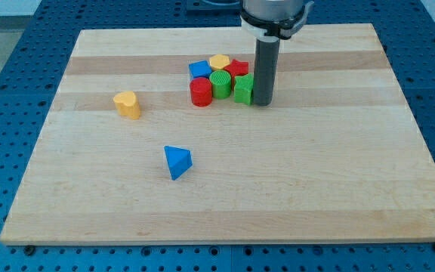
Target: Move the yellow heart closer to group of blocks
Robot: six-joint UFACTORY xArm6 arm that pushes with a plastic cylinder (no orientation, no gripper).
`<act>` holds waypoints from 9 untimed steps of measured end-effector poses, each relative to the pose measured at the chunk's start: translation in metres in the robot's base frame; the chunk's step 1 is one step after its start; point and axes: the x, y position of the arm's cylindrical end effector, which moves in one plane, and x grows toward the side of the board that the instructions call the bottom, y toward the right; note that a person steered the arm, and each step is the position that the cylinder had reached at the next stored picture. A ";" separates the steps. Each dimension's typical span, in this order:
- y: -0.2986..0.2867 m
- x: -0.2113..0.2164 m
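My tip [263,103] beside cluster; yellow heart [128,104] apart.

The yellow heart [128,104] lies alone, well left of the block group [221,78].

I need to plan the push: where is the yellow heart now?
The yellow heart sits alone at the view's left, well left of the red cylinder; my tip is beyond the cluster's right.

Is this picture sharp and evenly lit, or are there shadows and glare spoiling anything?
Camera view: even, soft light, no glare on the wooden board; the yellow heart and blue triangle look sharp, with only faint shadows; my tip beside the green block is crisp, while the arm's top is cropped.
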 end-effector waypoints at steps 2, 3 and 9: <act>0.004 0.037; -0.017 0.047; -0.202 0.057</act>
